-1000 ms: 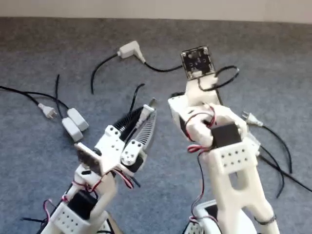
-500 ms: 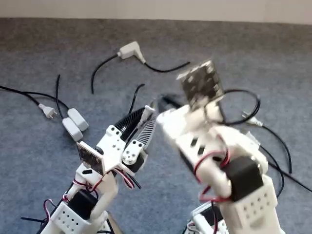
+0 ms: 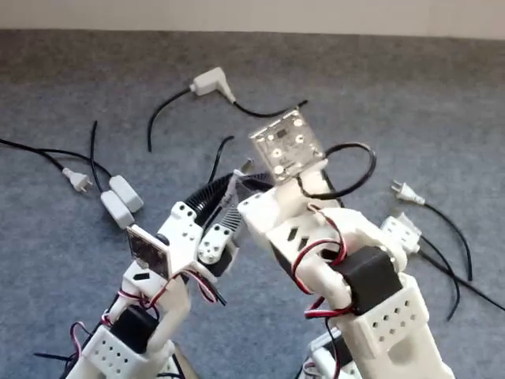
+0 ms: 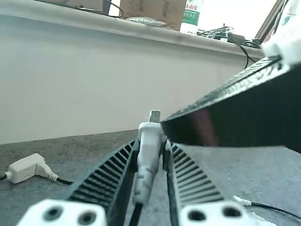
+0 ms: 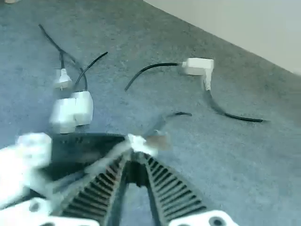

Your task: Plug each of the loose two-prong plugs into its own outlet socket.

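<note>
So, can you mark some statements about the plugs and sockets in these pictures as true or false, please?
1. The left gripper holds a white plug. True.
2. The plug by the two sockets is plugged into one of the sockets. False: it lies loose on the carpet, beside them and not in either.
3. A white socket with a black cord lies on the far side, away from both arms. True.
4. The plug on the right side sits in a socket. False: it also lies loose on the carpet.
</note>
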